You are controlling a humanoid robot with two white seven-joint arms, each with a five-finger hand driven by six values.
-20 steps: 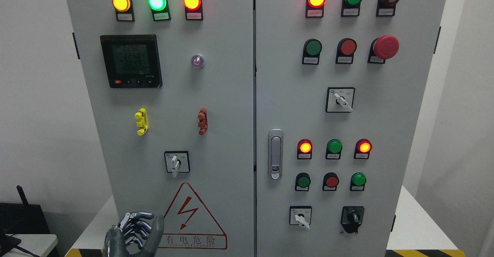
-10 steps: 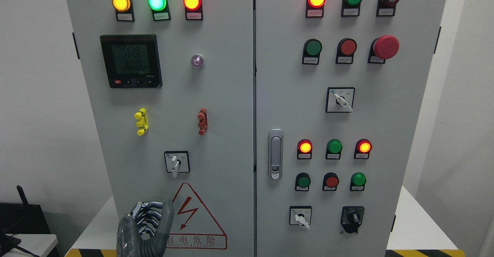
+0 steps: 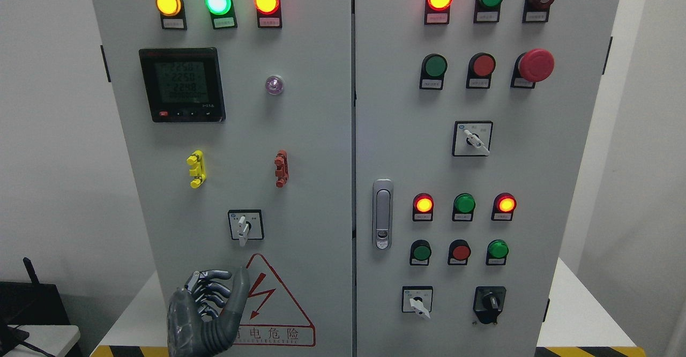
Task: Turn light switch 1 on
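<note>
The switch (image 3: 245, 225) I take to be my target, though no number on it is legible, sits low on the left door (image 3: 300, 132) of the grey cabinet, a small rotary knob on a square plate with its white handle pointing roughly toward 6 o'clock. At about 7 o'clock from it, well below and not touching it, I see my left robot hand (image 3: 206, 306) raised in front of the door, its dark fingers (image 3: 214, 287) curled inward and the thumb (image 3: 238, 298) sticking up toward 1 o'clock; it is clenched loosely and holds nothing. The thumb overlaps the left edge of the red warning triangle (image 3: 273, 303) with its lightning bolt, which lies directly at 6 o'clock from the switch. At 11 o'clock from the switch is a yellow clip (image 3: 196, 169), and at 1 o'clock a red clip (image 3: 281, 168). Higher up I can make out a black meter (image 3: 181, 84) with a lit display, a small violet lamp (image 3: 274, 85) to its 3 o'clock, and along the top a yellow lamp (image 3: 168, 4), a green lamp (image 3: 218, 2) and a red lamp (image 3: 267, 1), all lit. At 3 o'clock from the switch, on the right door (image 3: 536, 175), is a silver latch handle (image 3: 382, 215), with rows of lamps and buttons beyond. My right robot hand is out of sight.
</note>
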